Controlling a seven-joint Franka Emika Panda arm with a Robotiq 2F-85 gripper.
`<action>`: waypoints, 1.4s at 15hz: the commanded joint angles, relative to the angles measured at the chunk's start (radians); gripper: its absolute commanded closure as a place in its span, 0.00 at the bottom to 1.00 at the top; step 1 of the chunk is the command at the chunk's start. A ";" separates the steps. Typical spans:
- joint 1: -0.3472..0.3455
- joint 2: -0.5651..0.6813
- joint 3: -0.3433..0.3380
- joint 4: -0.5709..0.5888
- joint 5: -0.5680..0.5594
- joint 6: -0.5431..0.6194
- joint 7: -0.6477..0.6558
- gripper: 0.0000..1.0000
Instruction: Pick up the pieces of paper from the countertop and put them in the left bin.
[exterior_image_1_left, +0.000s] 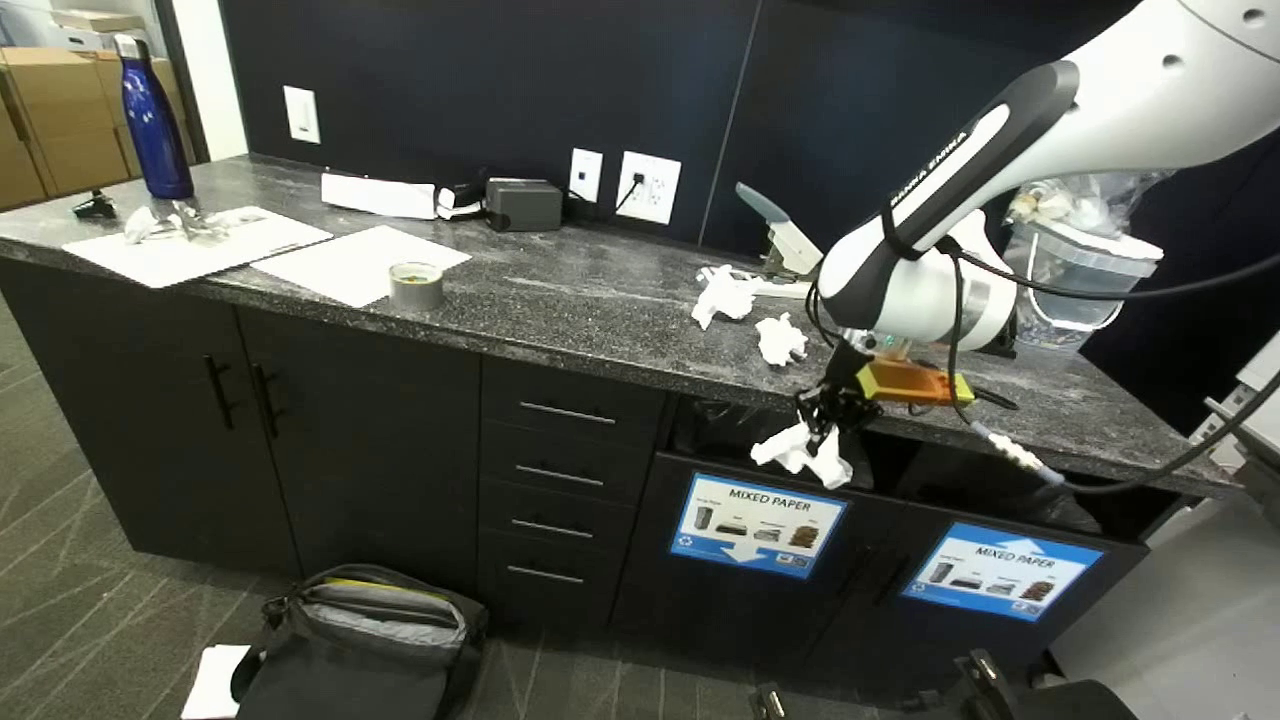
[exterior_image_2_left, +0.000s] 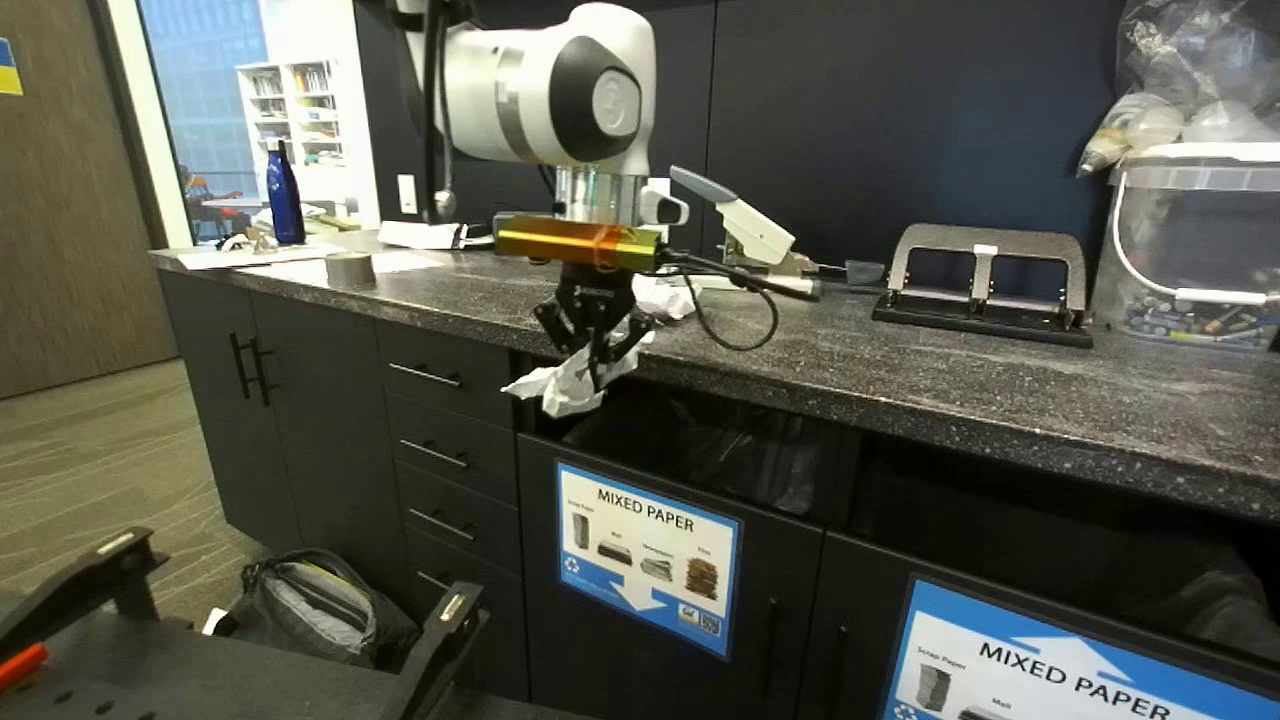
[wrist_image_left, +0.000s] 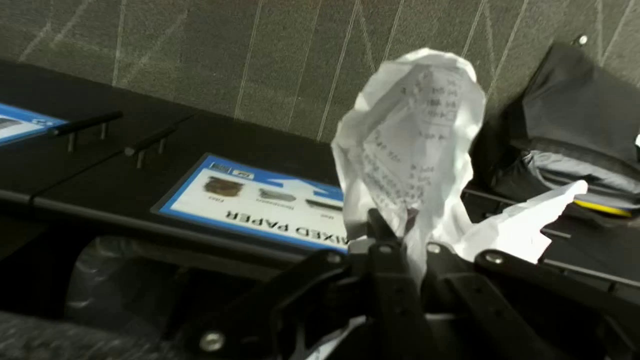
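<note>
My gripper (exterior_image_1_left: 822, 438) is shut on a crumpled white piece of paper (exterior_image_2_left: 562, 388), just in front of the countertop (exterior_image_1_left: 560, 285) edge. In both exterior views the paper hangs by the upper part of the left bin (exterior_image_1_left: 720, 615), near its dark slot. The wrist view shows the held paper (wrist_image_left: 425, 120) with faint printing, spreading out beyond the fingers and hiding part of the left bin's label (wrist_image_left: 260, 210). Two more crumpled scraps lie on the countertop: a larger scrap (exterior_image_1_left: 724, 296) by the stapler and a smaller scrap (exterior_image_1_left: 780, 340) closer to the edge.
Flat white sheets (exterior_image_1_left: 360, 262), a tape roll (exterior_image_1_left: 416, 292), a blue bottle (exterior_image_1_left: 155, 125) and a crumpled whitish thing (exterior_image_1_left: 180, 222) occupy the counter's far end. A stapler (exterior_image_2_left: 745, 225), hole punch (exterior_image_2_left: 985, 280) and clear bucket (exterior_image_2_left: 1190, 240) stand farther back. A bag (exterior_image_1_left: 370, 640) lies on the floor.
</note>
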 joint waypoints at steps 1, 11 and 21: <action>0.068 -0.096 -0.005 -0.254 -0.043 0.241 0.058 0.97; 0.527 0.296 -0.342 -0.301 0.153 1.008 0.245 0.99; 0.449 0.631 -0.093 -0.109 0.377 1.471 0.320 0.99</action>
